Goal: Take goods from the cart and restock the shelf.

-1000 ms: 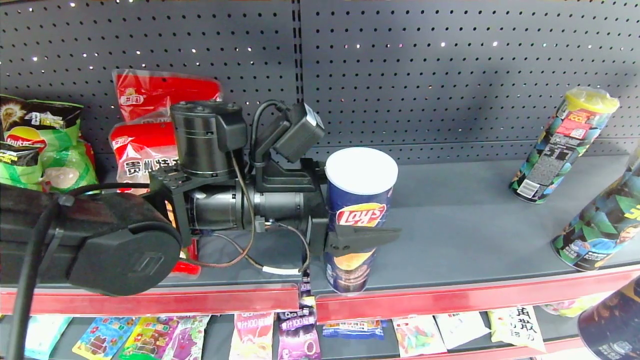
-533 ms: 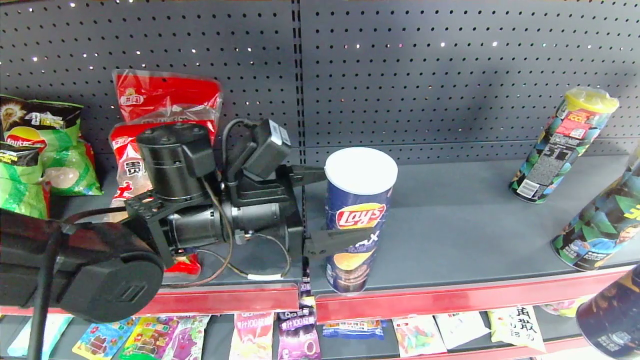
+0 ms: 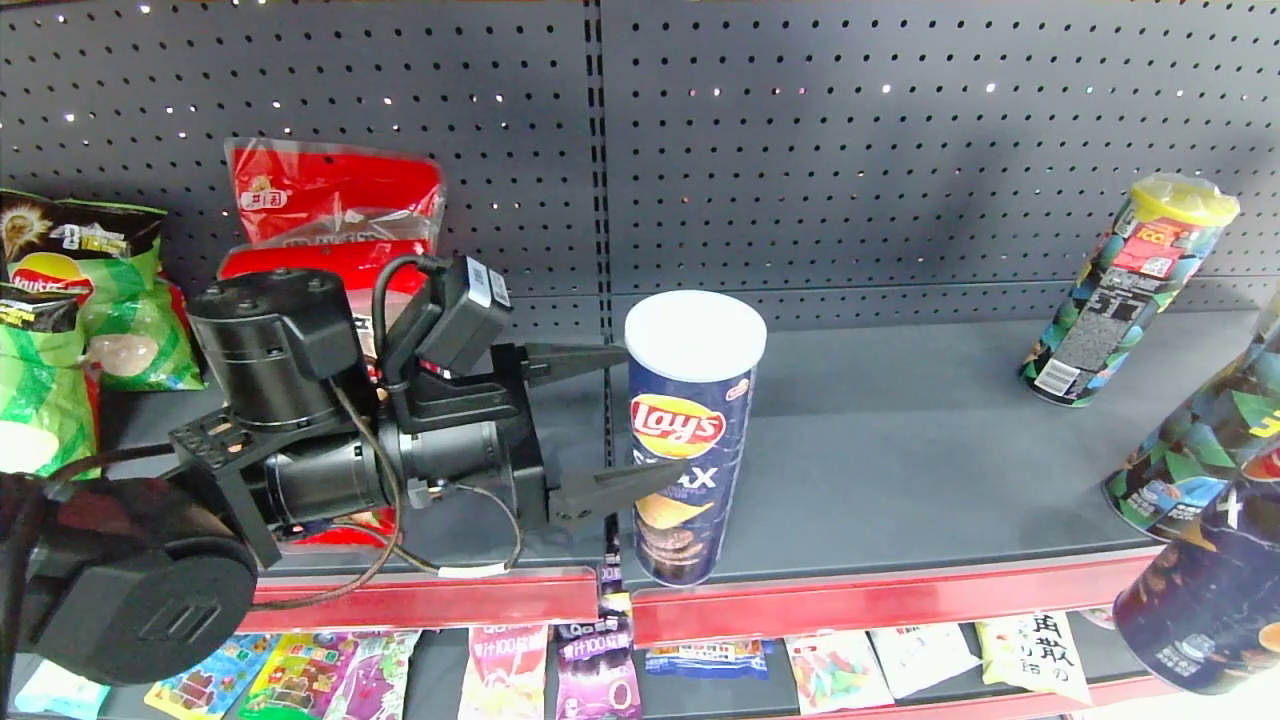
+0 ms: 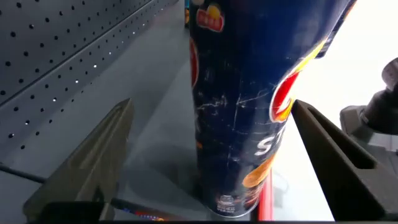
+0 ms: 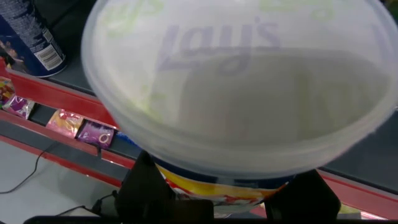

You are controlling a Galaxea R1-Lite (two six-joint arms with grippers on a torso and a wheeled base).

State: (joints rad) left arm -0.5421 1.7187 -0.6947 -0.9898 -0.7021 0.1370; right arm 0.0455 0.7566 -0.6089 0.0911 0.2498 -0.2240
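A dark blue chips can (image 3: 690,440) with a white lid stands upright at the shelf's (image 3: 900,470) front edge. My left gripper (image 3: 650,410) is open at its left side, one finger behind the can and the other in front; its fingertips still overlap the can. In the left wrist view the can (image 4: 249,93) rises between the spread fingers (image 4: 93,162). My right gripper (image 5: 224,196) is shut on a second dark chips can (image 5: 242,81), seen lid-on. That can (image 3: 1195,590) sits low at the right, below the shelf's front edge.
Two patterned cans lean at the shelf's right end, one yellow-lidded (image 3: 1120,290), one at the edge (image 3: 1200,440). Red snack bags (image 3: 330,200) and green chip bags (image 3: 70,300) stand at the left. The red price strip (image 3: 880,600) fronts the shelf; candy packets (image 3: 600,670) lie below.
My left gripper has let go of the blue can and drawn back to the left. The can shifted slightly left. The can in my right gripper moved further into view at the lower right.
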